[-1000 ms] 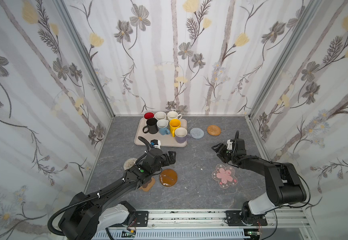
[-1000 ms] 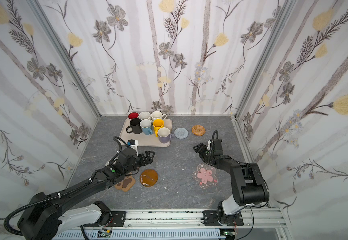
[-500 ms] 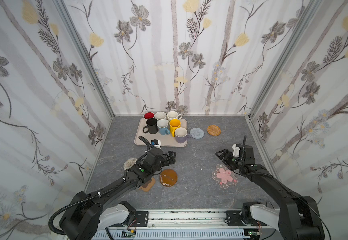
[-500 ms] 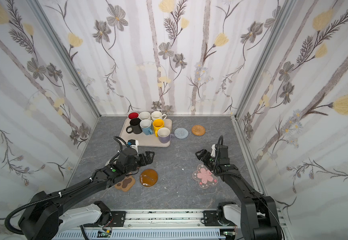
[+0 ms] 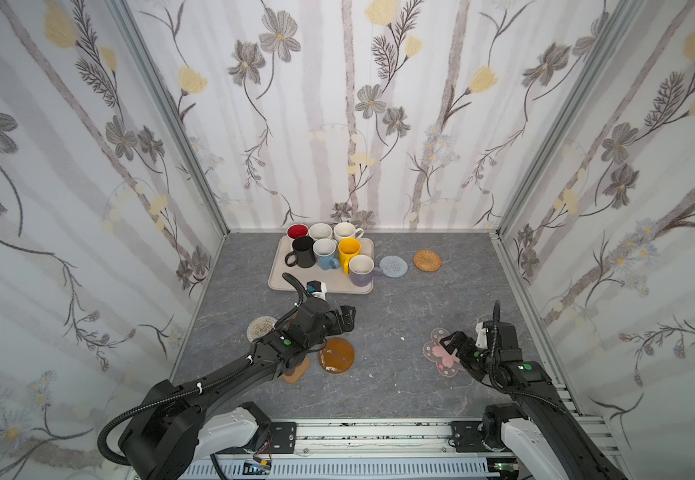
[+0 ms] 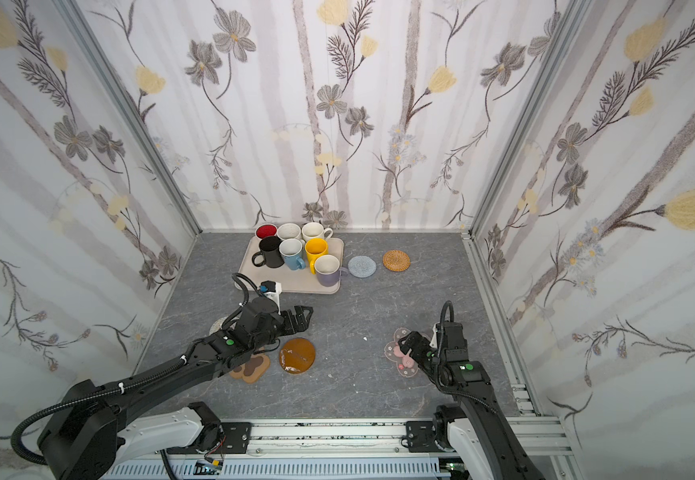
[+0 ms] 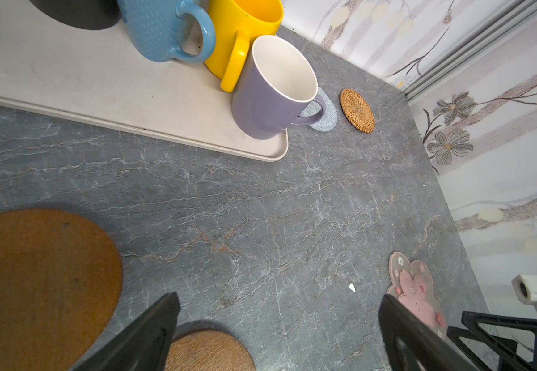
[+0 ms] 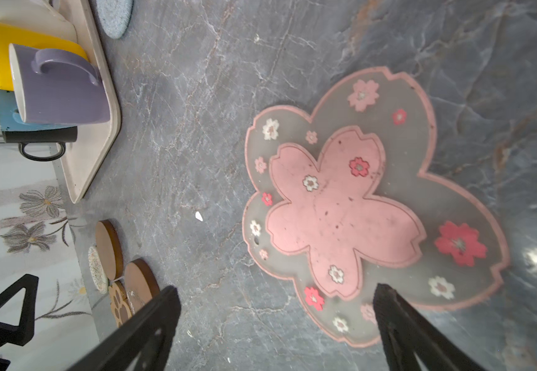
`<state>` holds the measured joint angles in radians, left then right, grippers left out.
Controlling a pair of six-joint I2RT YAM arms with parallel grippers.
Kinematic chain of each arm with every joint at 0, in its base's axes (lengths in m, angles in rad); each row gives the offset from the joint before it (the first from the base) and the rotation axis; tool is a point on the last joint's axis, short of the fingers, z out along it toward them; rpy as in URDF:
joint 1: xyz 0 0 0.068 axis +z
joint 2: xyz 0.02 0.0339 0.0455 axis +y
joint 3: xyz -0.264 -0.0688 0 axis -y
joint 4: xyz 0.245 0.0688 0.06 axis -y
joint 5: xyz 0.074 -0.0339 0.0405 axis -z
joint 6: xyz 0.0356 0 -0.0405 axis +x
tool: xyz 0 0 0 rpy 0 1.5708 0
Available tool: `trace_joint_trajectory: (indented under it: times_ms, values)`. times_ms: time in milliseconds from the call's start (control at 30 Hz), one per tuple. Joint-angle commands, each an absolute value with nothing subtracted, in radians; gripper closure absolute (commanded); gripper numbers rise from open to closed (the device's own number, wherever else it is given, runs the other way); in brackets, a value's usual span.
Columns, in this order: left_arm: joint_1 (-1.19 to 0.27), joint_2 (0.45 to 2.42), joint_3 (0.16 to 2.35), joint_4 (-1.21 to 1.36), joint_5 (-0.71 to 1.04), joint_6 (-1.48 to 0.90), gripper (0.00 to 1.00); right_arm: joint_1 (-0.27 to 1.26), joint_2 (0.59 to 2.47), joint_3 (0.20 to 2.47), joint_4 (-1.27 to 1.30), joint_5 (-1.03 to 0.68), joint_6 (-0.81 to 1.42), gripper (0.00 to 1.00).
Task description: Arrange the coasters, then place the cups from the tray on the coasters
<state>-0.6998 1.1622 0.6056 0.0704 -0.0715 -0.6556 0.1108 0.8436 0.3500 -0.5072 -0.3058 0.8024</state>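
Several cups stand on the beige tray [image 5: 279, 279] at the back, among them black [image 5: 302, 251], light blue [image 5: 324, 254], yellow [image 5: 349, 251] and lavender [image 5: 361, 270]. To its right lie the pale blue coaster [image 5: 393, 266] and the rattan coaster [image 5: 427, 260]. My left gripper [image 5: 348, 318] hangs open and empty above the table, just beyond an amber disc [image 5: 336, 355]. A whitish coaster [image 5: 260, 328] and a paw-print coaster [image 5: 296, 370] peek out beside that arm. My right gripper [image 8: 275, 289] is open and empty over the near edge of the pink-flower coaster [image 8: 341, 205], which lies flat.
A second brown disc [image 7: 36, 273] lies close by the left gripper in the left wrist view. A small white speck [image 5: 402, 338] sits on the grey table between the arms. Flowered walls close off the left, back and right; a metal rail [image 5: 379, 432] runs along the front.
My right gripper has drawn back toward the front, from mid-table to above the pink-flower coaster, and its jaws stand wider. The left arm and all coasters have stayed put.
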Motion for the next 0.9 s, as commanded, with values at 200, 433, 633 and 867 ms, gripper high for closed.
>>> trace_joint_trajectory:
  times_ms: [200,433,633,867]
  values:
    - [-0.706,1.155,0.607,0.075,-0.087,-0.657,0.0,0.11,0.749,0.31,-0.645,-0.297,0.816,0.04]
    - [-0.706,1.158,0.606,0.075,-0.084,-0.661,0.0,0.11,0.76,0.259,-0.562,-0.381,0.854,0.05]
    - [-0.706,1.154,0.6,0.075,-0.086,-0.667,0.0,0.11,0.761,0.185,-0.428,-0.452,0.932,0.05]
    - [-0.706,1.15,0.592,0.075,-0.09,-0.67,0.0,0.11,0.794,0.147,-0.273,-0.453,1.003,0.05]
